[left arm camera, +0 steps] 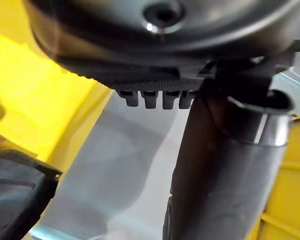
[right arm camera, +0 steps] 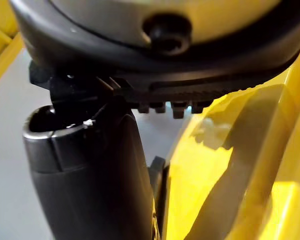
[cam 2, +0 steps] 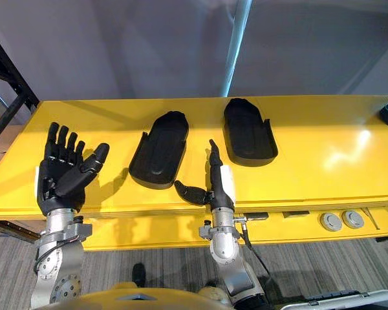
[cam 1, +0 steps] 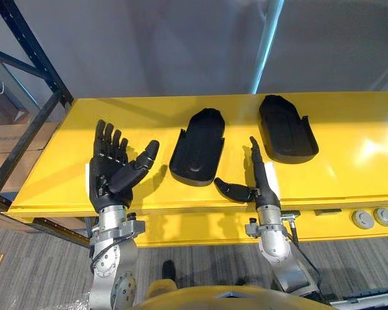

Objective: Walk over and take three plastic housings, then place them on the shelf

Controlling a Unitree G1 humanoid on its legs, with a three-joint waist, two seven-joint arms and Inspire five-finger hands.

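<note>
**Left hand** (cam 1: 113,171): we see it raised palm-forward over the left end of the shelf (cam 1: 349,161). Its fingers are straight and spread, the thumb angles out, and it holds nothing.

**Right hand** (cam 1: 262,177): it is turned edge-on above the shelf's front edge, near the middle. The fingers are straight and together and the thumb juts toward the left. It too is empty; its wrist view shows nothing between thumb and fingers.

**Left housing** (cam 1: 197,147): a shallow black shell lying flat near the middle of the shelf, between the two hands. Its near end is close to the right hand's thumb.

**Right housing** (cam 1: 286,129): a like shell, set nearer the back edge. It lies just right of the right hand's fingertips and apart from the left housing.

**Progress, as we judge it:** we count two of the three housings on the shelf, and both hands are free. The placing is about two-thirds done. One housing is left to fetch and set down, and the bare stretch of shelf right of both housings offers room for it.

**Grey discs** (cam 1: 373,217): two lie below the front edge, toward the shelf's right end.
</note>
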